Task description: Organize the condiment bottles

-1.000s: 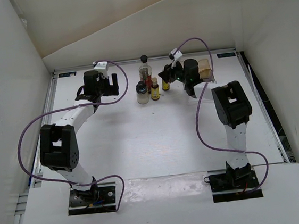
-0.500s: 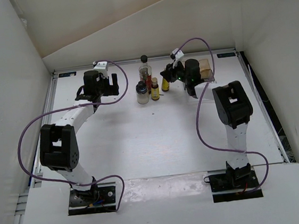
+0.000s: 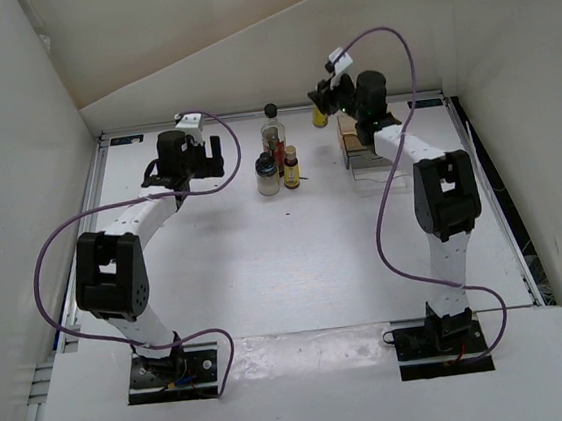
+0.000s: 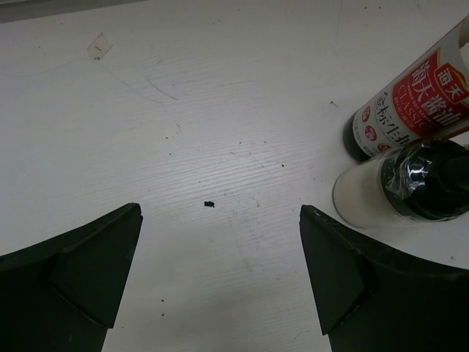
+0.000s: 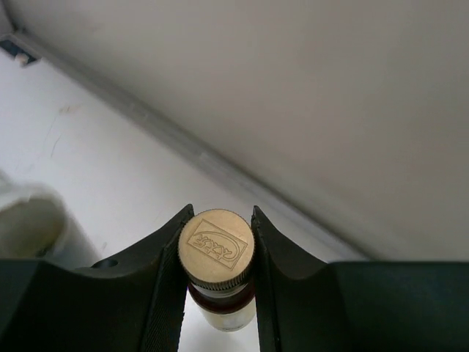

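Near back wall, R claw grips amber bottle; L claw spread wide.

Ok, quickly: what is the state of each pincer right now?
Left pincer: open, holding nothing.
Right pincer: closed on a yellow bottle.

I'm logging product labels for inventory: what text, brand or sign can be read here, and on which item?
"海天酱油": white characters on the red label of the tall bottle.
"CLASSIC": small print on the same label.
Black characters on its white band: too blurred to read.
Cap of the small amber bottle in the right gripper: embossed emblem, no letters.
On the squat jar: no text showing.
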Controlling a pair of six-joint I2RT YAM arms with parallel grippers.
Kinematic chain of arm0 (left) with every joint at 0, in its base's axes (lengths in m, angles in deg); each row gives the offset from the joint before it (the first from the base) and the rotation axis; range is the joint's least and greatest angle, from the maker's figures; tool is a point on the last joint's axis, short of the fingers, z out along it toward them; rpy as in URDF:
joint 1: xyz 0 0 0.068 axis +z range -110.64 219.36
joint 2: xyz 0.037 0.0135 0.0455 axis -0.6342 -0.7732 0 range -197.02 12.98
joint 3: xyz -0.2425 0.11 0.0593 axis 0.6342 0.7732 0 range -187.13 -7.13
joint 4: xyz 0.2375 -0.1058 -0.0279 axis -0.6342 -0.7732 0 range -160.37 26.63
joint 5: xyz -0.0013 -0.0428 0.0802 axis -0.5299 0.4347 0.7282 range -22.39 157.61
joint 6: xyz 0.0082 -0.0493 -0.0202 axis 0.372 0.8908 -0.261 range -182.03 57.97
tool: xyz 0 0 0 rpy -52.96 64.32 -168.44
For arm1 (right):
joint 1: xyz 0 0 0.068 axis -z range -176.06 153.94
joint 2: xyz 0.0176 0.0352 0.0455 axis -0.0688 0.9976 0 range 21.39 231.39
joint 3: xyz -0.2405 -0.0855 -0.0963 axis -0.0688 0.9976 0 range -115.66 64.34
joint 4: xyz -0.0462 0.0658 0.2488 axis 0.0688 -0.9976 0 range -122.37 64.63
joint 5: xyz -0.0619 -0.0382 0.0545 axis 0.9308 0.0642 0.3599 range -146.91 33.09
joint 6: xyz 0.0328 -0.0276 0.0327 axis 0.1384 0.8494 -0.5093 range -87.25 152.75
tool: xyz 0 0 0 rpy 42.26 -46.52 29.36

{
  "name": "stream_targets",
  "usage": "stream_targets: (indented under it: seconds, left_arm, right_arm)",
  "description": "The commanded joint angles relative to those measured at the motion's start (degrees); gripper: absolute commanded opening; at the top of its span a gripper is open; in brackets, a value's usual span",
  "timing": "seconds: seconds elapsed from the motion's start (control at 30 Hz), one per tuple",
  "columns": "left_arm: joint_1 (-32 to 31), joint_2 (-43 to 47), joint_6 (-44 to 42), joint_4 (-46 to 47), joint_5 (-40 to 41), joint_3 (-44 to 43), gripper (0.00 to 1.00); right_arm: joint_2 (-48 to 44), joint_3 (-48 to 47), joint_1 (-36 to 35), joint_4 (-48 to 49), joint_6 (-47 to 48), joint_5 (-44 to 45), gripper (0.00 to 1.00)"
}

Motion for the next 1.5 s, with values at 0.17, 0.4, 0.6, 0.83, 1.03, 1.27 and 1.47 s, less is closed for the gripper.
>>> stream_targets:
  seconds: [0.17,0.4,0.6,0.83,1.03,1.27,1.47]
  left_arm:
    - [0.7,-2.1,-0.6,0.0,-1.1,-4.9,1.00]
    - [1.0,-4.4,-0.4,-0.7,-2.0,-7.0,1.00]
    - [0.9,-5.7,-0.2,-0.6,-2.5,-7.7,1.00]
    - [0.8,-6.3,0.5,-0.6,-2.7,-8.0,1.00]
    - [0.9,-6.5,0.4,-0.6,-2.7,-7.9,1.00]
    - [0.8,-7.0,0.3,-0.7,-2.6,-8.4,1.00]
    - [1.0,-7.3,0.1,-0.7,-2.8,-8.5,1.00]
  right_arm:
    - [5.6,-23.1,4.7,-2.8,2.9,0.8,0.00]
    - [6.3,-20.1,7.3,-2.7,3.2,2.3,0.00]
    - [3.3,-11.3,9.8,2.1,0.9,3.6,0.00]
    - [2.6,-7.7,10.8,3.5,1.0,3.8,0.00]
    - [2.5,-5.4,11.2,5.3,0.2,3.9,0.00]
    - [2.0,0.0,11.7,11.1,-1.9,5.0,0.00]
    - [2.6,1.2,11.5,13.7,-3.6,5.2,0.00]
